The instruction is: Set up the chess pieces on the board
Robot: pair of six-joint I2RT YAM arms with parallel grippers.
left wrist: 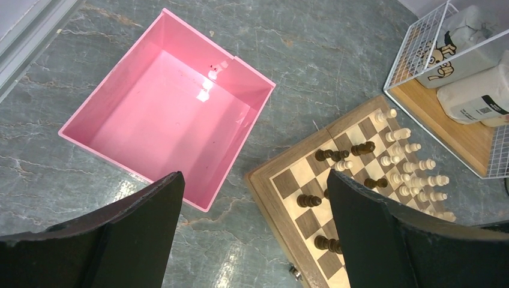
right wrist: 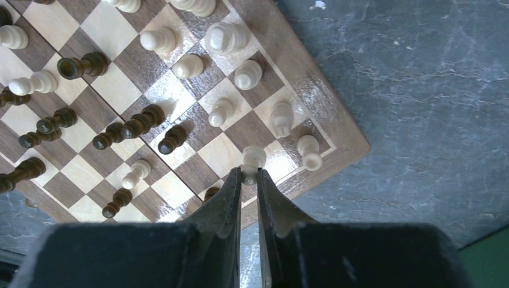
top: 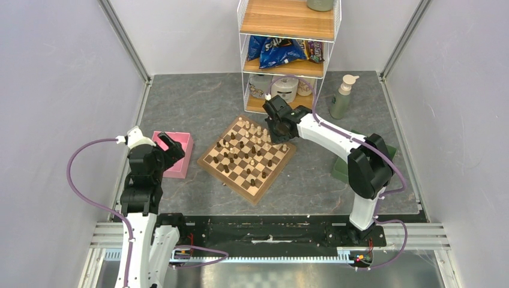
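Observation:
The wooden chessboard [top: 246,157] lies turned like a diamond in the middle of the table, with dark brown and cream pieces standing on it. My right gripper [right wrist: 249,175] is shut on a cream chess piece [right wrist: 252,159], held over the board's right edge squares near other cream pieces [right wrist: 309,151]. In the top view the right gripper [top: 277,128] is over the board's far right corner. My left gripper [left wrist: 252,192] is open and empty, above the pink box, left of the board's corner [left wrist: 264,180]. Dark pieces [left wrist: 309,201] stand near that corner.
A pink open box [top: 174,154] sits left of the board and looks empty in the left wrist view [left wrist: 174,102]. A white wire shelf [top: 287,54] with snack bags and jars stands behind the board. A pump bottle [top: 342,96] stands at the back right. A green tray [top: 393,153] lies under the right arm.

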